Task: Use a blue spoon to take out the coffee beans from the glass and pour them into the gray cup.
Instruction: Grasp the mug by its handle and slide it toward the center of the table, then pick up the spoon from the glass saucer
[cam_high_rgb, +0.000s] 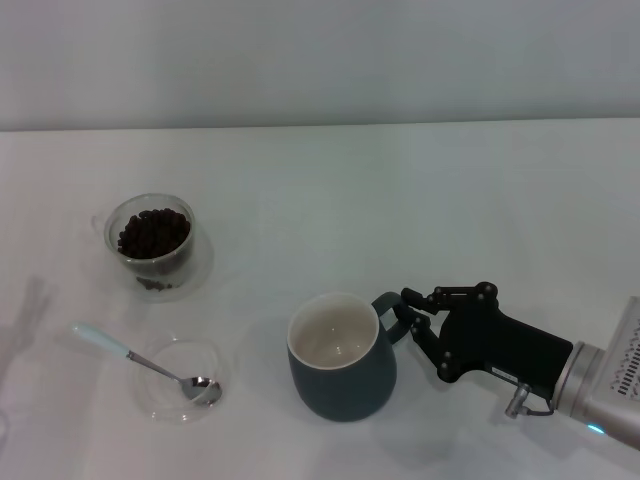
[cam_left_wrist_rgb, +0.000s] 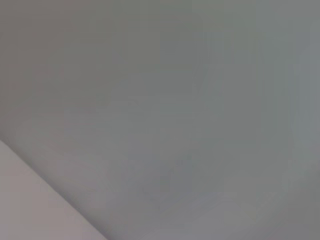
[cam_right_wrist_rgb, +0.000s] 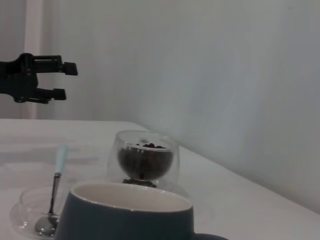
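We see the right end effector (cam_high_rgb: 408, 318) low over the tabletop (cam_high_rgb: 450, 200), its black fingers (cam_high_rgb: 418, 297) at the loop handle of the gray cup (cam_high_rgb: 342, 372); we cannot tell whether they touch it. The gray cup stands upright, its cream inside bare. To its left lies a shallow clear saucer (cam_high_rgb: 165, 405) with the blue spoon (cam_high_rgb: 150, 362) resting in it, bowl inside the saucer and pale handle leaning out over the rim. Beyond the saucer stands the glass (cam_high_rgb: 152, 245), holding the coffee beans (cam_high_rgb: 153, 232). In the right wrist view the left end effector (cam_right_wrist_rgb: 65, 80) hangs in the air above the far side of the tabletop, fingers parted and holding nothing.
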